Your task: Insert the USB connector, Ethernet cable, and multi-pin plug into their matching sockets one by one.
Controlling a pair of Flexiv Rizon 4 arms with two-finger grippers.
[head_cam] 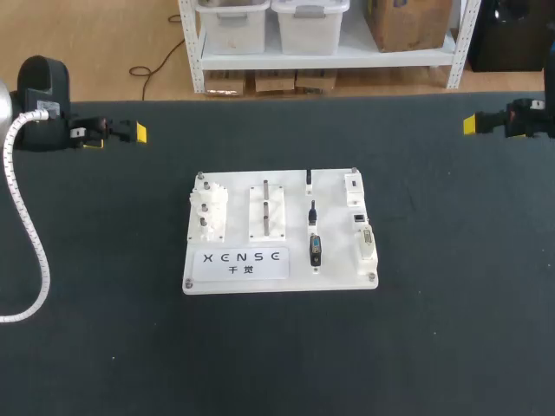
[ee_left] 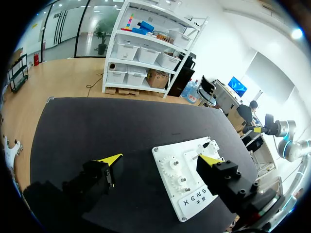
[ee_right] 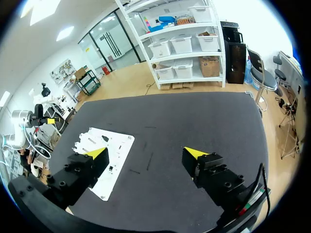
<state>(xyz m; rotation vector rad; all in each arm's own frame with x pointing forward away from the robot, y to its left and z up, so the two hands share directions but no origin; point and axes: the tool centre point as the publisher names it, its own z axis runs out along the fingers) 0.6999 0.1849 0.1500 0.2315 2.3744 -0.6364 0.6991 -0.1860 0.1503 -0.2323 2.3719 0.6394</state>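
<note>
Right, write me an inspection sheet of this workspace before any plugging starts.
surface: black table, with a white board in its middle.
job's things: wide black plug and thin black plug on the board; white sockets along its right edge.
clutter: nothing seen.
tools: left tool open and empty, far left of the board; right tool open and empty, far right of it.
cables: white ribbed cable runs from the left arm down across the table.
surroundings: white shelves with bins and cardboard boxes behind the table.

Tabletop (head_cam: 277,355): black, matte surface. One white rectangular fixture board (head_cam: 338,277) lies flat near the middle, square to the tabletop's edges.
</note>
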